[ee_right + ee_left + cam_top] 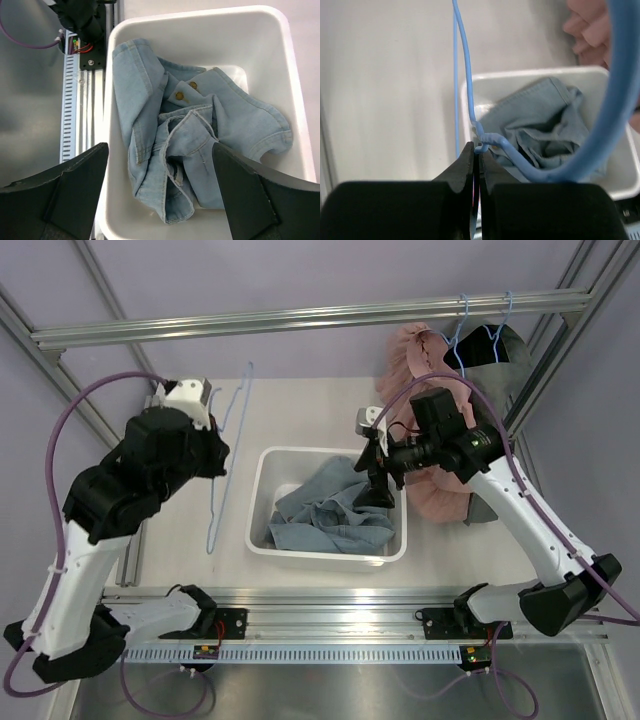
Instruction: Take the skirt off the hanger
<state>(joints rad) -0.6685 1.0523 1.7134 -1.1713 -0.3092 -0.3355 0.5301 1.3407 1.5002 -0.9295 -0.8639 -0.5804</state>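
You have two arms here and one bare blue hanger [212, 525]. Your left gripper [476, 155] is pinched tight on the thin wire of that hanger, with its two fingers pressed almost together. The hanger hangs over the table, just left of the bin. No cloth is on it.

There is one white bin [330, 452] in the middle of the table. The blue jean skirt [330, 515] lies in it, all crumpled up. It is the only thing in the bin. From the right wrist camera you can count two small brass buttons [179, 95] on the skirt.

Your right gripper [378, 485] hangs over the right side of the bin, right above the skirt. Its two fingers [75, 190] are spread wide apart. It has hold of nothing.

At the back right, two more blue hanger hooks [462, 320] sit on the metal rail [300, 318]. One pink fluffy cloth [420, 350] and one dark cloth [500, 345] hang there. The pink one hangs down behind your right arm.
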